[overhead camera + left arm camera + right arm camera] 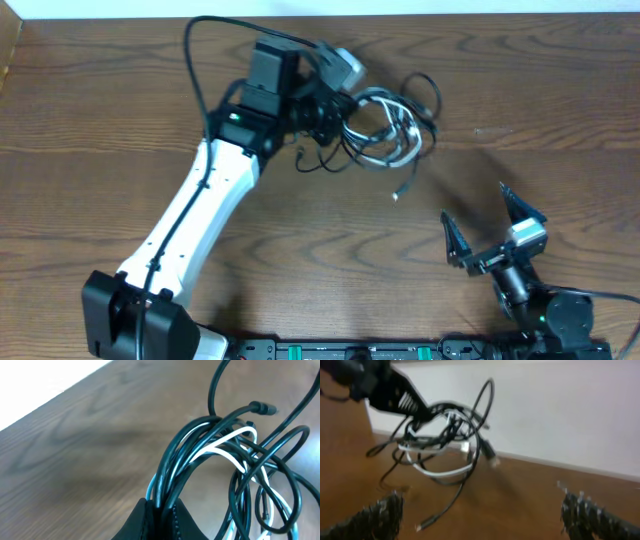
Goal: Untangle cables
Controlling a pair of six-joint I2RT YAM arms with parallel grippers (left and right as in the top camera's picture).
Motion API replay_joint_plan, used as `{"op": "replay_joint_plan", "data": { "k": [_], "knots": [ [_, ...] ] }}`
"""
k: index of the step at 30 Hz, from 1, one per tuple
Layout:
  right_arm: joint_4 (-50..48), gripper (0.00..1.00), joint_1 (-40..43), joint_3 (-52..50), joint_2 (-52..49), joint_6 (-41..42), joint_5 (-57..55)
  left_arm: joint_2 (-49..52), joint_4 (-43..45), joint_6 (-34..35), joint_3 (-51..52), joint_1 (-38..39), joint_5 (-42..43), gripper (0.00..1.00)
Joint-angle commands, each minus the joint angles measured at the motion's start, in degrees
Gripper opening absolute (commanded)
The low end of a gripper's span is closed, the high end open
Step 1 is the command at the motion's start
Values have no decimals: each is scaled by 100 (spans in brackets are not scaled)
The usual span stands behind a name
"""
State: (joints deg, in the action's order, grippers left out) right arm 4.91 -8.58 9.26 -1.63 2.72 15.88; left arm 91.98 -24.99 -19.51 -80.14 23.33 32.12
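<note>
The black cable (428,92) and the white cable (398,152) form one tangled bundle at the back middle of the table. My left gripper (330,112) is at the bundle's left side. In the left wrist view its jaws (160,515) are shut on several black strands (180,460) and a white one (227,442). A black plug (262,408) sticks out of the loops. From the right wrist view the tangle (445,435) hangs from the left gripper (395,390), with a plug end (425,522) dangling above the wood. My right gripper (472,200) stands open and empty, well short of the bundle.
The wooden table (120,120) runs to a pale wall (560,410) behind the bundle. The left arm's white link (200,215) lies diagonally across the left half. A thicker black arm wire (195,60) loops above it.
</note>
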Motion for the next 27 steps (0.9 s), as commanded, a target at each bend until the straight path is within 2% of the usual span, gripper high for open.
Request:
{"op": "replay_joint_plan", "data": {
  "k": [1,5,10,15,17,22,27],
  "knots": [
    [979,99,39,1182,-323,127,225,-144,-166,-964,-35,450,192,7],
    [2092,99,39,2221,-835,129,424,-146,-188,-1248,-35,717,173,7],
    [3082,99,39,3198,-1707,85,424,-216,-221,-1241,-35,763,177,7],
    [3484,99,39,3877,-2708,85,452,-420,-409,-1290,-35,831,177,7],
    [3539,99,39,4109,-3110,85,586,-520,-597,-1541,-35,870,177,7],
    [3552,99,39,4647,-4140,0,1351,-739,-1172,-2155,-35,911,175,7],
    [3679,99,39,4854,-4983,-175,2245,-833,-1353,-2210,-35,911,175,7]
  ]
}}
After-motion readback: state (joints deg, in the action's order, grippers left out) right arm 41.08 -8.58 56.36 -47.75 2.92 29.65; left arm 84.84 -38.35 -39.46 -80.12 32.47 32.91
